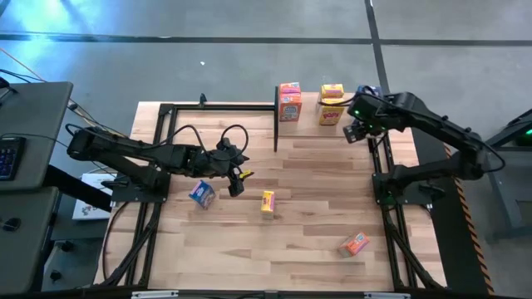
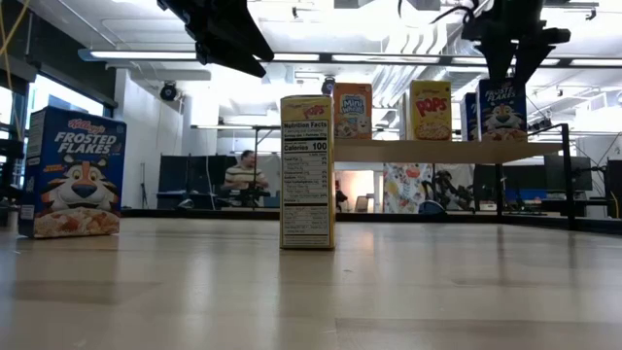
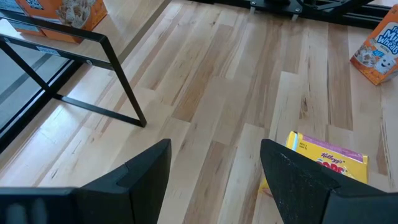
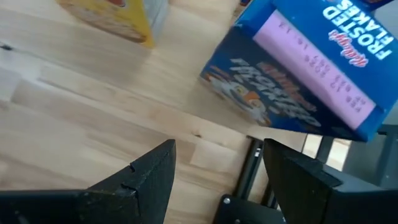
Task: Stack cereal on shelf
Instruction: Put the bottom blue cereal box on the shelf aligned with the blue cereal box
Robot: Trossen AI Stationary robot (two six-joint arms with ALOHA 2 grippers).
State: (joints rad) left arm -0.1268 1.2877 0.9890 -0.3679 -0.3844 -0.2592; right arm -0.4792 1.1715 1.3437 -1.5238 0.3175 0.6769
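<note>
While the small blue cardboard cereal box [image 4: 305, 68] stands upright on the light-wood shelf [image 1: 307, 124] at one o'clock, the right gripper's fingers [image 4: 143, 180] hover parted, empty; the left gripper [image 1: 237, 183] likewise holds nothing.

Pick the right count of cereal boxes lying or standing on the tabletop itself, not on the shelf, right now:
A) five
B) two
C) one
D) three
D: the high view shows a blue box, a yellow box and an orange box on the tabletop, while the other boxes stand up on the shelf.
</note>
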